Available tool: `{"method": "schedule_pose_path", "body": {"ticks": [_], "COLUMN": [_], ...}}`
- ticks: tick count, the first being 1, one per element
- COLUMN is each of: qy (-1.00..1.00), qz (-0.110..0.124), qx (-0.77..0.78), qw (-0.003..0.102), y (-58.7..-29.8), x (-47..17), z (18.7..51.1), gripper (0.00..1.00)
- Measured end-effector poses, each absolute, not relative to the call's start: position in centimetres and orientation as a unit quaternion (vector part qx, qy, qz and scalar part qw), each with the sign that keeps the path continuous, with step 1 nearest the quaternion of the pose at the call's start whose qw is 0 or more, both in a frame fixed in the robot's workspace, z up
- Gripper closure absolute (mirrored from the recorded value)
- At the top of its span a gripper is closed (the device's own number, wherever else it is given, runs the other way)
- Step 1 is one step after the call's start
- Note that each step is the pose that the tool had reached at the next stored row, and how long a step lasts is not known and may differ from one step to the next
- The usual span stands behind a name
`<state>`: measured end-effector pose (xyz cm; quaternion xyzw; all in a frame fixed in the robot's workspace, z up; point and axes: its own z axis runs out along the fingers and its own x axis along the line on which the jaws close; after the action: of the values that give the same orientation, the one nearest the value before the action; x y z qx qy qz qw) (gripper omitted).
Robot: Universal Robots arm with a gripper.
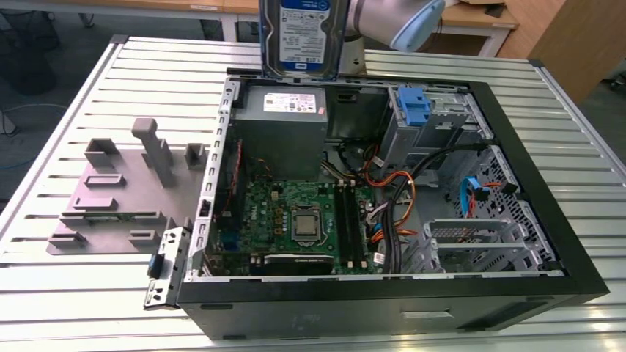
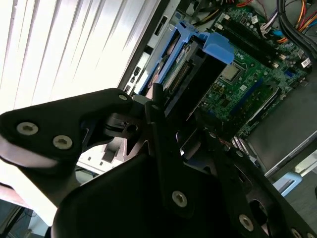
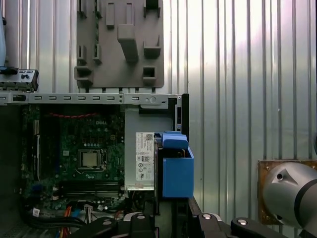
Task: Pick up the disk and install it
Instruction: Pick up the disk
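Note:
The disk (image 1: 303, 35), a silver drive with a white-and-blue label, hangs upright above the back edge of the open computer case (image 1: 391, 304), just over the grey power supply (image 1: 284, 121). In the second wrist view my gripper (image 2: 173, 114) is shut on the disk (image 2: 190, 69), whose blue bracket (image 2: 218, 47) juts out ahead of the black fingers (image 2: 157, 99). In the first wrist view the disk (image 3: 176, 173) shows edge-on in its blue bracket, over the power supply (image 3: 141, 158). The arm (image 1: 396, 18) stands just to the exterior view's right of the disk.
Inside the case lie a green motherboard (image 1: 293, 220), coloured cables (image 1: 401, 194), a drive bay with a blue bracket (image 1: 415, 106) and a metal cage (image 1: 479, 246). A grey plastic stand (image 1: 127, 191) with upright posts sits on the slatted metal table (image 1: 78, 293).

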<state>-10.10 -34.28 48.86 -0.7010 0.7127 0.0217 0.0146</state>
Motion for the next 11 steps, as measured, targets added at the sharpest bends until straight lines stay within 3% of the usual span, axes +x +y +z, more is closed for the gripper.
{"method": "schedule_pose_path", "body": {"ticks": [11], "qy": [0.713], "qz": [0.022], "qx": [-0.701], "qw": [0.015], "y": [-35.0], "x": [-7.6], "z": [48.6], "gripper": [0.65]}}
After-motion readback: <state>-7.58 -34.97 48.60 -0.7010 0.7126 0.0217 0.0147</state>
